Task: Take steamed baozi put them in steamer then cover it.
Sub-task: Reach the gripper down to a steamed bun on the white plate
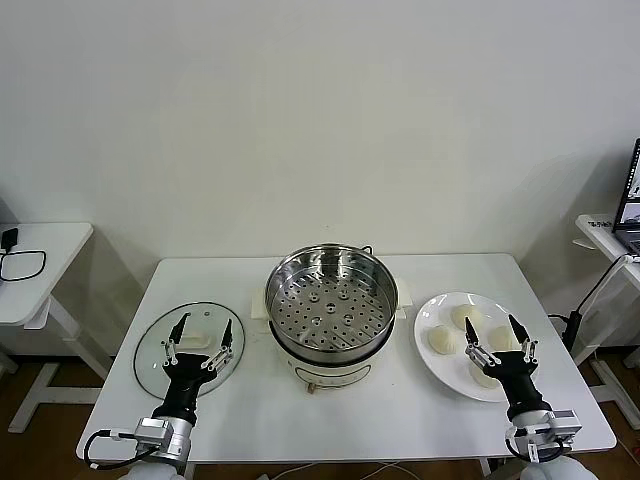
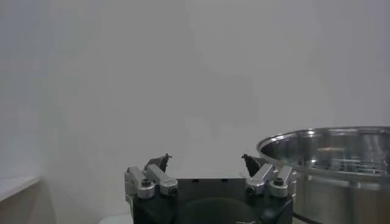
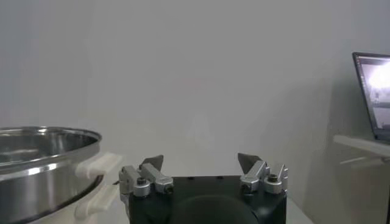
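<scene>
The steamer (image 1: 330, 312), a shiny steel pot with an empty perforated tray on a cream base, stands mid-table; it also shows in the left wrist view (image 2: 341, 164) and right wrist view (image 3: 42, 164). Several cream-white baozi (image 1: 441, 339) lie on a white plate (image 1: 428, 361) at the right. The glass cover (image 1: 150, 355) with a white handle lies flat at the left. My left gripper (image 1: 199, 336) is open, level and high over the cover's near side, seen also in its wrist view (image 2: 206, 161). My right gripper (image 1: 498, 337) is open over the plate's near side, partly hiding the baozi, seen also in its wrist view (image 3: 200, 161).
The white table (image 1: 250, 410) holds everything. A side table (image 1: 40, 250) with a black cable stands at the far left. Another desk with a laptop (image 1: 630, 200) stands at the far right. A white wall lies behind.
</scene>
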You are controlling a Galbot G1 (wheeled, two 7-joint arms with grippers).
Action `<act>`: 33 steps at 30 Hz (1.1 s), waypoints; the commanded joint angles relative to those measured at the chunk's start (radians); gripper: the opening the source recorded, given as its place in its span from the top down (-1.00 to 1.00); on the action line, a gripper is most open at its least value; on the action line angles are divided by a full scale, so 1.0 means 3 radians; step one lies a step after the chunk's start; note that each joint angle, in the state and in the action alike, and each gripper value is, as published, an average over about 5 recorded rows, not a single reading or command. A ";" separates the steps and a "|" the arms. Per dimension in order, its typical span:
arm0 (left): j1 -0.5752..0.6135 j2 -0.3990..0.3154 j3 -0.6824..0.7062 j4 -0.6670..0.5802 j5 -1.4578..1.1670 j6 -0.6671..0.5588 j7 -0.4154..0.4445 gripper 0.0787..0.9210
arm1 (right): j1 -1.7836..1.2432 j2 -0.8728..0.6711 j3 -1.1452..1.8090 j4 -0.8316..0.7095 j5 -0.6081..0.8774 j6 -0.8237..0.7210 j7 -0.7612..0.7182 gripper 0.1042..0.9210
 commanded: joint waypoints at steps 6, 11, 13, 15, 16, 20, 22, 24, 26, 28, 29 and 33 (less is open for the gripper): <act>-0.0011 0.0014 -0.0008 0.0025 -0.0002 -0.0011 0.0025 -0.77 | 0.0310 -0.0362 0.0085 -0.0242 -0.0304 -0.0122 -0.0051 -0.76; -0.0028 0.0050 0.0013 0.0054 -0.0003 -0.0028 0.0041 -0.77 | 0.0736 -0.1111 -0.0002 -0.0630 -0.1103 -0.0280 -0.0171 -0.76; -0.0037 0.0055 0.0021 0.0049 -0.0004 -0.0031 0.0045 -0.77 | 0.0884 -0.1442 -0.0117 -0.0765 -0.1366 -0.0348 -0.0376 -0.76; -0.0046 0.0061 0.0035 0.0044 -0.0004 -0.0032 0.0046 -0.77 | 0.1030 -0.1769 -0.0259 -0.0879 -0.1600 -0.0426 -0.0658 -0.76; -0.0051 0.0066 0.0046 0.0044 -0.0004 -0.0033 0.0046 -0.77 | 0.1104 -0.1905 -0.0340 -0.0933 -0.1683 -0.0455 -0.0812 -0.76; -0.0065 0.0076 0.0092 0.0036 -0.0003 -0.0034 0.0043 -0.77 | 0.1562 -0.2366 -0.0823 -0.1187 -0.1913 -0.0507 -0.1672 -0.76; -0.0064 0.0074 0.0111 0.0022 -0.0002 -0.0035 0.0042 -0.77 | 0.1850 -0.2533 -0.1162 -0.1318 -0.1914 -0.0511 -0.2099 -0.76; -0.0061 0.0071 0.0129 0.0013 -0.0001 -0.0035 0.0040 -0.77 | 0.2227 -0.2646 -0.1546 -0.1457 -0.1884 -0.0506 -0.2505 -0.76; -0.0061 0.0067 0.0140 0.0012 0.0000 -0.0035 0.0036 -0.77 | 0.2659 -0.2697 -0.1923 -0.1597 -0.1871 -0.0502 -0.2877 -0.76; -0.0062 0.0062 0.0146 0.0016 0.0001 -0.0034 0.0033 -0.77 | 0.3143 -0.2693 -0.2332 -0.1741 -0.1882 -0.0507 -0.3178 -0.76; -0.0062 0.0060 0.0145 0.0017 0.0001 -0.0034 0.0032 -0.77 | 0.3353 -0.2670 -0.2544 -0.1819 -0.1907 -0.0507 -0.3278 -0.76; -0.0065 0.0048 0.0136 0.0021 0.0001 -0.0030 0.0031 -0.77 | 0.4166 -0.2507 -0.3327 -0.2183 -0.2004 -0.0478 -0.3604 -0.76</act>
